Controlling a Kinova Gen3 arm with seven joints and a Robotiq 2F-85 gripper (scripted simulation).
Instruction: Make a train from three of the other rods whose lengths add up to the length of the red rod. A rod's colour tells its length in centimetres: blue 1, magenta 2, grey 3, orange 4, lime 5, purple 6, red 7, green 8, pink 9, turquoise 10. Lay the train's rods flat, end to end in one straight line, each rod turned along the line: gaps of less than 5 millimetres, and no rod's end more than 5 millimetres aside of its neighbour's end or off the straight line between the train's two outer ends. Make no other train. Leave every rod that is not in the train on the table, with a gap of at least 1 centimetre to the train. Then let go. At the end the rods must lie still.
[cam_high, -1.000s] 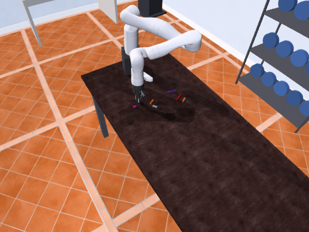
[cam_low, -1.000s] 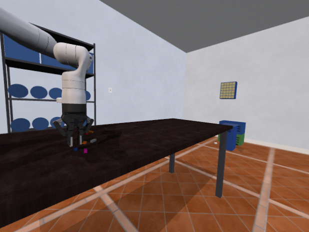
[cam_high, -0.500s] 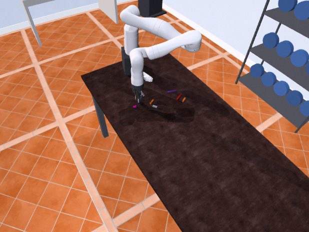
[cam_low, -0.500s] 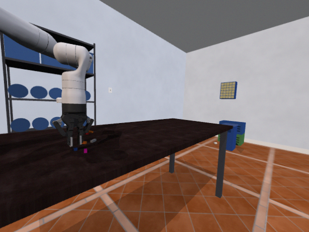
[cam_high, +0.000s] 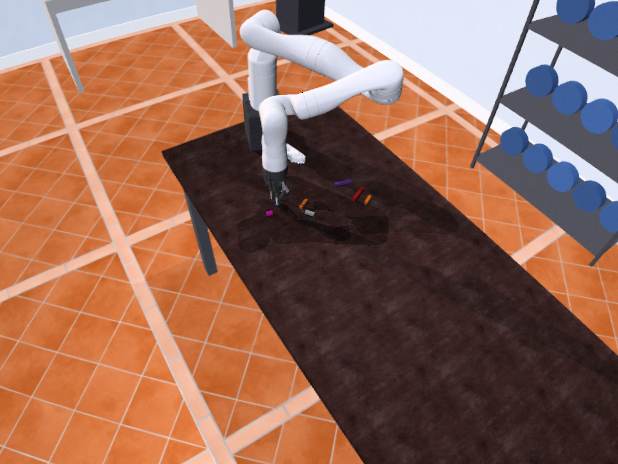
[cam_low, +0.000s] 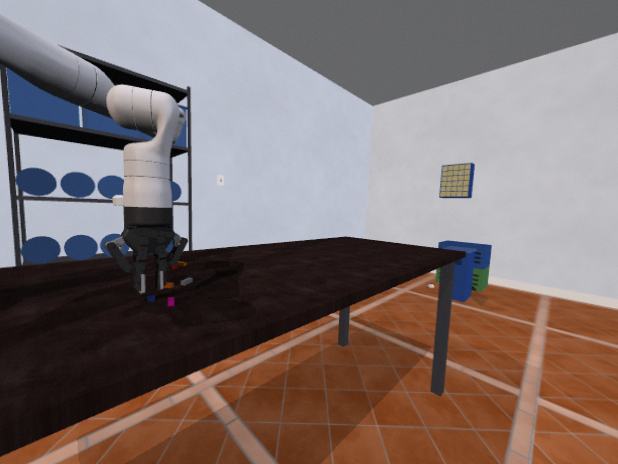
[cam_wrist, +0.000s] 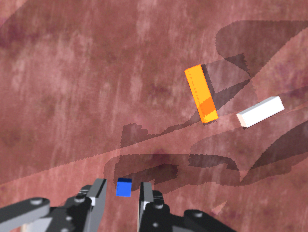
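Note:
A small blue rod (cam_wrist: 123, 187) lies on the dark table between my gripper's (cam_wrist: 123, 197) fingers, with a gap on each side. In the side view the gripper (cam_low: 150, 288) is partly open, its tips just above the blue rod (cam_low: 151, 298). A magenta rod (cam_high: 269, 213) lies close to the gripper (cam_high: 276, 200). An orange rod (cam_wrist: 201, 93) and a grey rod (cam_wrist: 260, 111) lie a little ahead, apart from each other. The red rod (cam_high: 358, 193), a purple rod (cam_high: 343, 183) and a second orange rod (cam_high: 368, 199) lie farther right.
The arm's base (cam_high: 253, 125) stands at the table's far end. The table's left edge (cam_high: 200, 200) is close to the magenta rod. A shelf with blue discs (cam_high: 560, 125) stands off the table at the right.

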